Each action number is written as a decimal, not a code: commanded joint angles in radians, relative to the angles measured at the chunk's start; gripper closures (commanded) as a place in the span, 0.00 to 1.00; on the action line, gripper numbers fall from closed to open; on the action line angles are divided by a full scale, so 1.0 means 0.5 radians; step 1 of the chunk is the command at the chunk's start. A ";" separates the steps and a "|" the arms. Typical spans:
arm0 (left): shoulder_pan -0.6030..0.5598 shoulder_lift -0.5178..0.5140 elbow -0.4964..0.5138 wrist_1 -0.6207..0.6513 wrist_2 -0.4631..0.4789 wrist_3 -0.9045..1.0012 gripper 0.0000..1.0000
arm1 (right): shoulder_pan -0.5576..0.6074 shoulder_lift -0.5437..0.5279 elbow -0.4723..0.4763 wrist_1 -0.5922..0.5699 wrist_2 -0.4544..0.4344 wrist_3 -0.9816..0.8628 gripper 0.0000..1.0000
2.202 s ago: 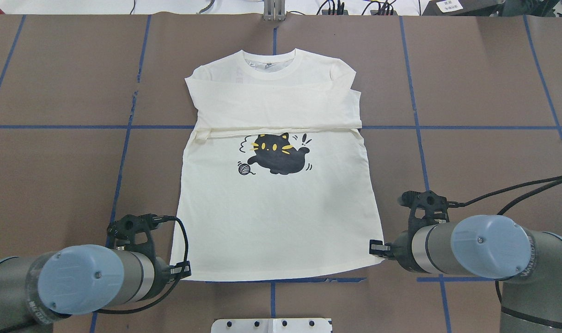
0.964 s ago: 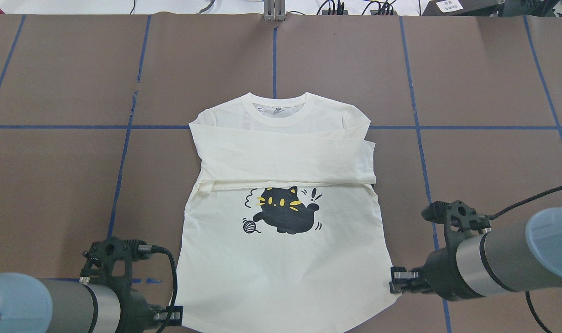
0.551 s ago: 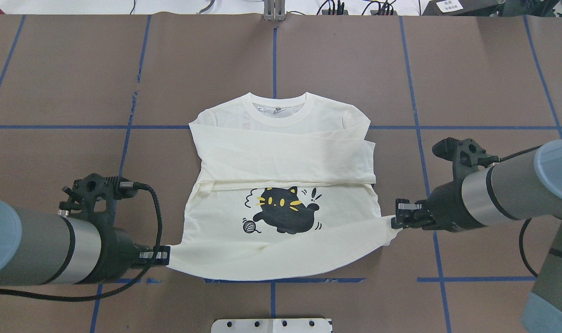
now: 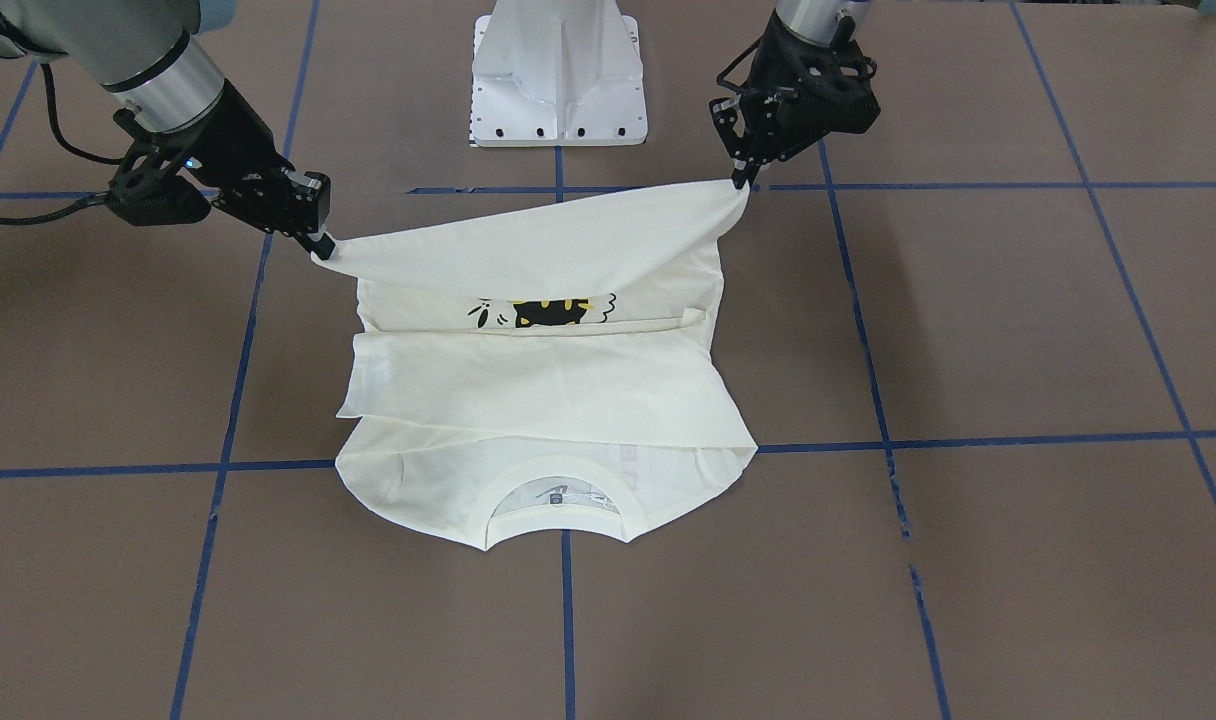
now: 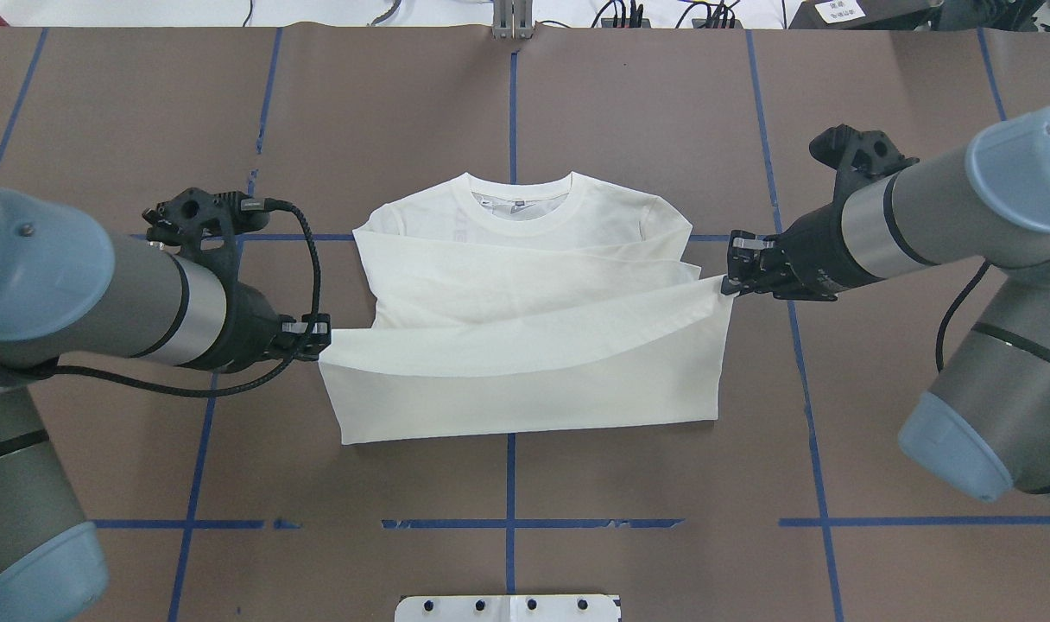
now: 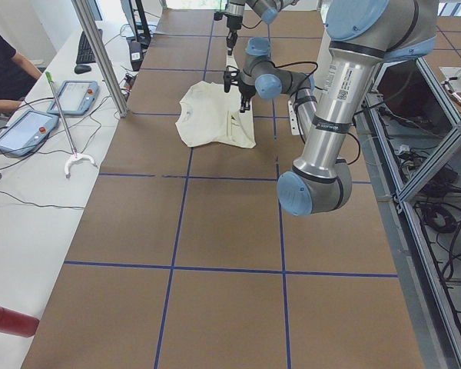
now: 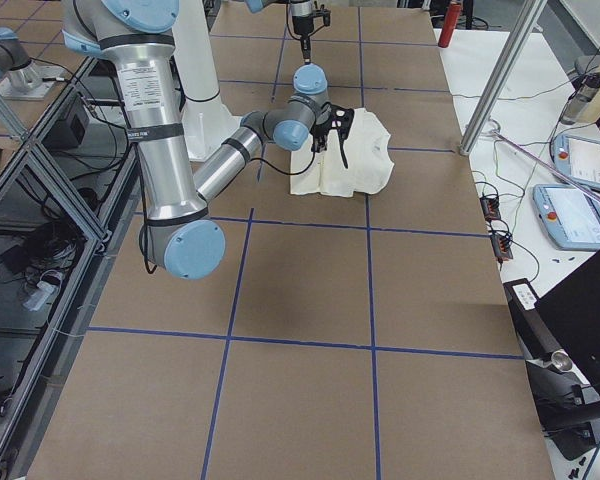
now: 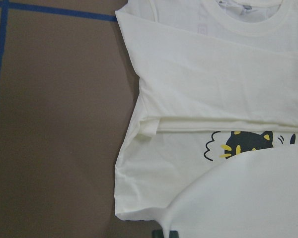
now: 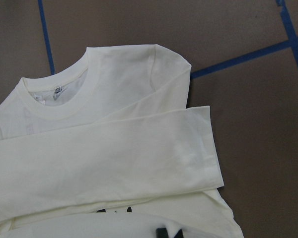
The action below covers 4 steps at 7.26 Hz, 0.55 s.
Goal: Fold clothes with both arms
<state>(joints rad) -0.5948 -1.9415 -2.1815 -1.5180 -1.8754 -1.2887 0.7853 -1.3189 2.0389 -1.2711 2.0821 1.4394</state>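
Observation:
The cream-white T-shirt [image 5: 525,384] lies mid-table with its collar [image 5: 520,193] away from me and both sleeves [image 9: 114,158] folded across the chest. My left gripper [image 5: 322,333] is shut on the hem's left corner, and my right gripper [image 5: 726,281] is shut on the hem's right corner. Both corners are held above the table, so the lower half arches over the chest with its plain back showing. The black cat print [image 4: 543,312] peeks out under the raised cloth, and the left wrist view shows the cat print [image 8: 243,144] as well. In the front-facing view my left gripper [image 4: 743,180] and right gripper [image 4: 320,248] pull the hem taut.
The white pedestal base [image 5: 508,607] stands at the near table edge. Blue tape lines [image 5: 512,104] grid the brown tabletop. In the left side view a seated person [image 6: 4,69] and tablets [image 6: 23,131] are at a side bench beyond a metal post [image 6: 100,58].
Both grippers have risen with the hem corners and moved away from me toward the collar. The lower half has turned over and now covers the cat print in the overhead view.

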 commanded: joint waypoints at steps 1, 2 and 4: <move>-0.220 -0.084 0.190 -0.029 -0.007 0.126 1.00 | 0.086 0.210 -0.260 -0.001 0.002 -0.001 1.00; -0.243 -0.111 0.351 -0.160 -0.004 0.135 1.00 | 0.120 0.275 -0.398 0.002 -0.001 -0.022 1.00; -0.243 -0.194 0.805 -0.594 0.002 0.114 1.00 | 0.181 0.422 -0.680 0.002 -0.001 -0.087 1.00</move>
<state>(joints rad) -0.7129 -2.0123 -1.9095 -1.6927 -1.8763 -1.2271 0.8574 -1.1510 1.7807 -1.2704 2.0812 1.4074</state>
